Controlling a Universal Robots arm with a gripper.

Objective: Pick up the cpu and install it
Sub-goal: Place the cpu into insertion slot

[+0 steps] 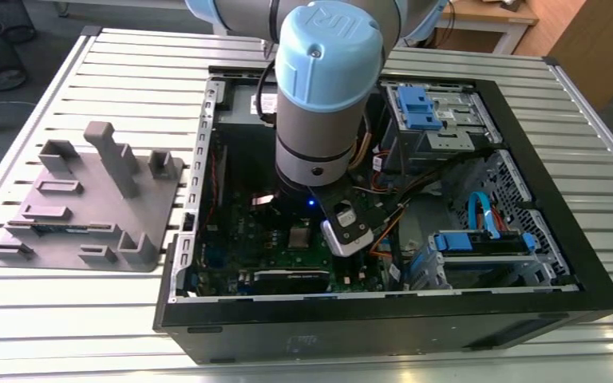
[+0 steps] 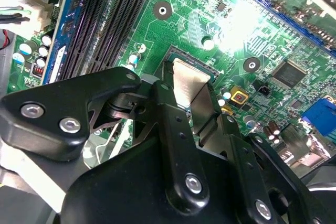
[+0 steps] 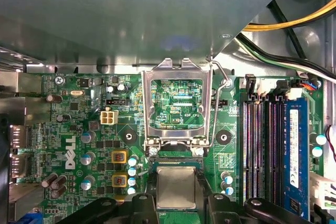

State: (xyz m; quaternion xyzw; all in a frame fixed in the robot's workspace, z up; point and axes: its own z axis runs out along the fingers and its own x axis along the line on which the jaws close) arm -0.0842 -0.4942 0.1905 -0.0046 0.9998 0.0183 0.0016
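Pinching the cpu (image 3: 176, 184) by two opposite edges, the gripper (image 3: 177, 202) has a black finger (image 3: 140, 203) pressed against each side in the first wrist view. The cpu lies flat, metal top up, at the socket on the motherboard (image 3: 63, 103); whether it is fully seated I cannot tell. Just beyond it the socket's metal frame (image 3: 176, 65) stands swung open, with memory slots (image 3: 257, 145) beside it. In the exterior view the arm (image 1: 322, 96) reaches down into the open case (image 1: 392, 323), which lies on the middle of the surface (image 1: 73, 319). A grey tray (image 1: 83, 199) sits near the surface's edge at the exterior view's left.
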